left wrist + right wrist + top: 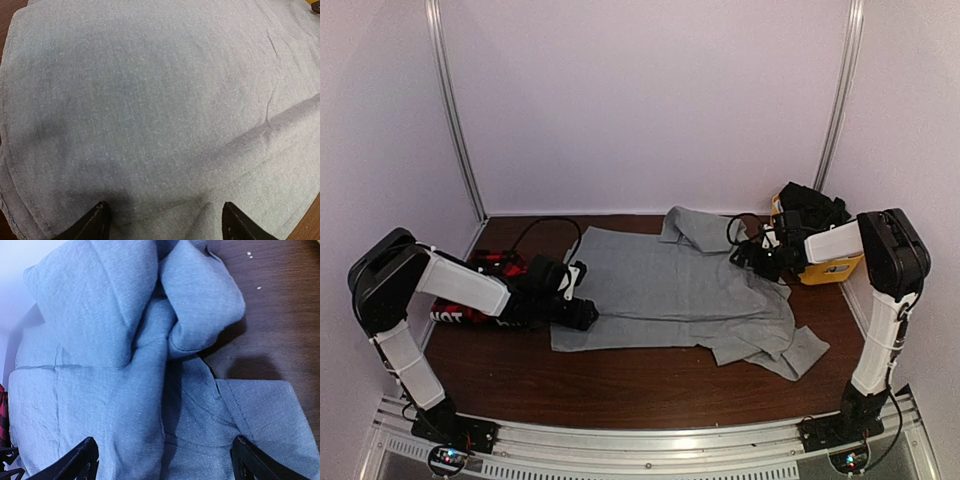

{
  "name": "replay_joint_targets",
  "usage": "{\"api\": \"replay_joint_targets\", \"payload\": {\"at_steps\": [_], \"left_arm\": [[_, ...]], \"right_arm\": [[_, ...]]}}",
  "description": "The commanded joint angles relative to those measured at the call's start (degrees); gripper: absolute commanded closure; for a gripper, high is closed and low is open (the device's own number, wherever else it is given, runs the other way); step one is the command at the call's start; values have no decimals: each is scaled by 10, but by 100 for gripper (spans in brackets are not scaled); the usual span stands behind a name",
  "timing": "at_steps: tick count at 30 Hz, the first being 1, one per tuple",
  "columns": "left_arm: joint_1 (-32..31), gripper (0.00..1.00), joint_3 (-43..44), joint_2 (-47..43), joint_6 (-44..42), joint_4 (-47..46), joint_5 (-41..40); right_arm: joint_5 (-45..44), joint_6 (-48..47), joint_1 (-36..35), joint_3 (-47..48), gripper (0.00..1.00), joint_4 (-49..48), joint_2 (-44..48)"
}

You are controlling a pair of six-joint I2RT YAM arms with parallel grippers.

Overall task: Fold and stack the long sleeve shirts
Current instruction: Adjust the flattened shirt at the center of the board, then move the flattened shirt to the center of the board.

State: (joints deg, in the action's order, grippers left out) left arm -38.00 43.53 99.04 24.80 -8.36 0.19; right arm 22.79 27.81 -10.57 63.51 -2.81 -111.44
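Grey shirt (670, 290) spread flat, plaid shirt (495, 263) bunched left

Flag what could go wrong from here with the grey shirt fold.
1. The right tool hangs open over a bunched sleeve of the grey shirt. Closing there may pinch several layers and fold the wrinkles in.
2. The left tool sits open at the hem, with the plaid shirt close beside it under that arm. A low sweep could snag or drag the plaid shirt.
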Motion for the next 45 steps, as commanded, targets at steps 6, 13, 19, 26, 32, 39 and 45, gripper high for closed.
{"api": "replay_joint_targets", "payload": {"at_steps": [6,13,19,26,32,39,45], "left_arm": [[-3,22,-45,8,38,42,-18],[-3,23,-87,-19,58,41,-23],[-3,23,-94,-38,62,41,-22],[-3,23,-60,-56,44,46,7],[-4,21,-32,-106,18,50,37],[-5,19,-32,-160,15,21,106],[-34,18,-58,-187,2,13,122]], "right_arm": [[-106,-1,24,-27,6,19,26],[-155,-2,24,-43,4,24,56],[-135,-14,24,-44,3,17,70],[-85,-45,20,-63,4,18,147],[-66,-40,-7,-131,4,48,249],[-140,14,-118,-227,4,155,373],[-204,94,-208,-297,4,244,475]]}}
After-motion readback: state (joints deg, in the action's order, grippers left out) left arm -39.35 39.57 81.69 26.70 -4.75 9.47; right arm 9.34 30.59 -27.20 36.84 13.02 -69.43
